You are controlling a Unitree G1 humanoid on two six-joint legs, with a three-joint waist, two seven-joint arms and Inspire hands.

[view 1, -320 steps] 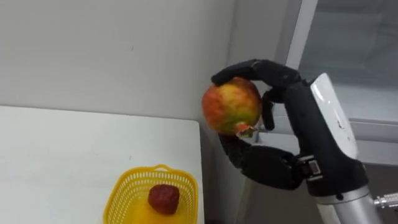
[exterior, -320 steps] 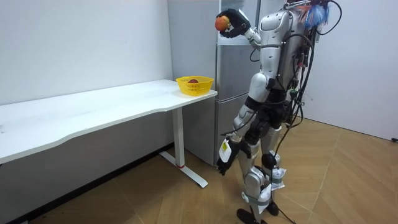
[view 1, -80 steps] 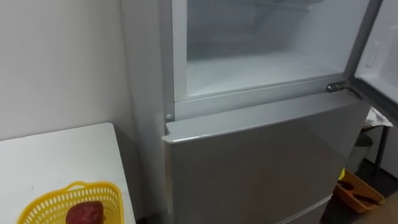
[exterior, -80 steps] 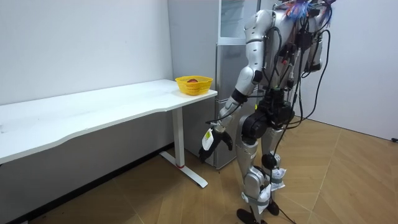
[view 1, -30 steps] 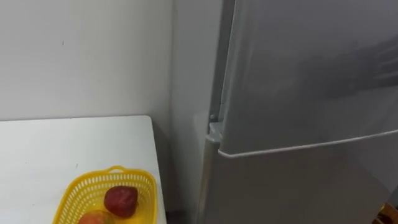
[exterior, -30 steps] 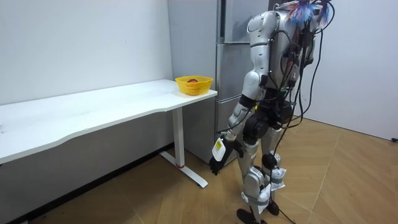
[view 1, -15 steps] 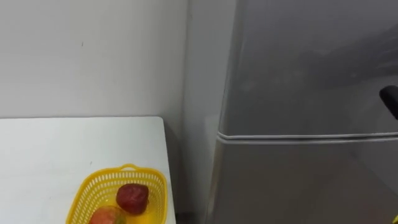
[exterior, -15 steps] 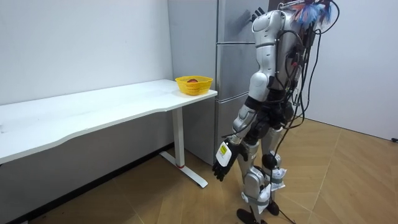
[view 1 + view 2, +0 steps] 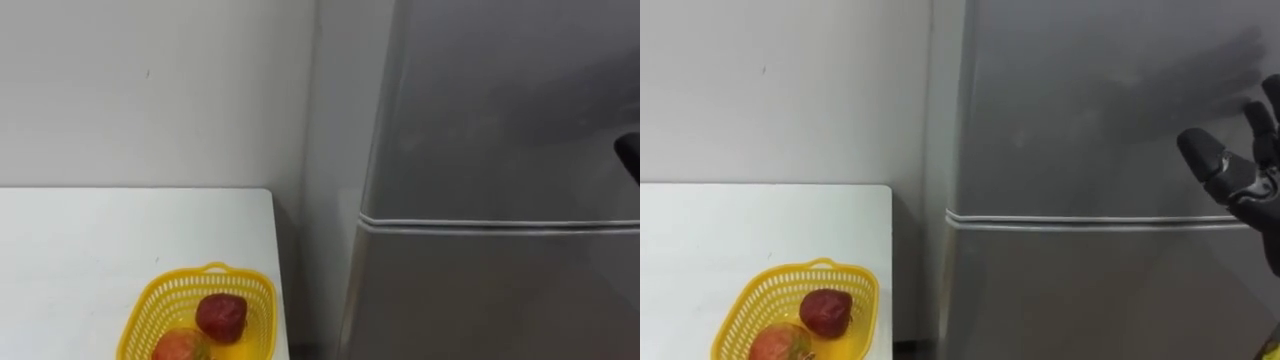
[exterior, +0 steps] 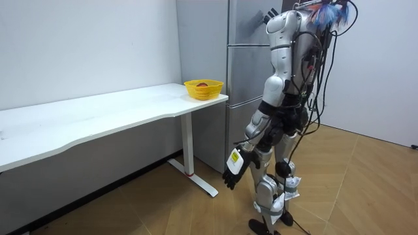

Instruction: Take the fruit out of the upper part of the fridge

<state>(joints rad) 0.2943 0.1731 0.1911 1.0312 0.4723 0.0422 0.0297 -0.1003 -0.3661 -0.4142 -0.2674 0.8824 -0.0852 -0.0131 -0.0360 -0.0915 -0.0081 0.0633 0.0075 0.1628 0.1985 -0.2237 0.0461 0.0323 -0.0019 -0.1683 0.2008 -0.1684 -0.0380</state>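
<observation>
Grey fridge (image 9: 1090,290) fills the right two thirds of the eye views. Upper door (image 9: 1080,110) and lower door (image 9: 1090,300) are both shut, with the seam between them running level across mid-frame.

White desk (image 9: 730,230) sits at lower left, its right edge just beside the fridge's side wall. In the room view the robot stands upright, close in front of the fridge, with the desk off to the room view's left.

Yellow basket (image 9: 750,300) sits on the desk's right end, at the bottom left of the frame.

Right hand (image 9: 1240,180) is at the far right edge, raised in front of the upper door just above the seam. Its fingers are spread straight and it is empty. Cannot tell whether they touch the door. Left hand (image 10: 233,171) hangs low beside the legs in the room view, fingers slack, nothing in it.

Apple (image 9: 778,343), red-orange with some green, lies in the basket at its lower left. It is well apart from the right hand, on the opposite side of the frame and lower. A darker red fruit (image 9: 825,311) lies just beside it, up and to the right.
</observation>
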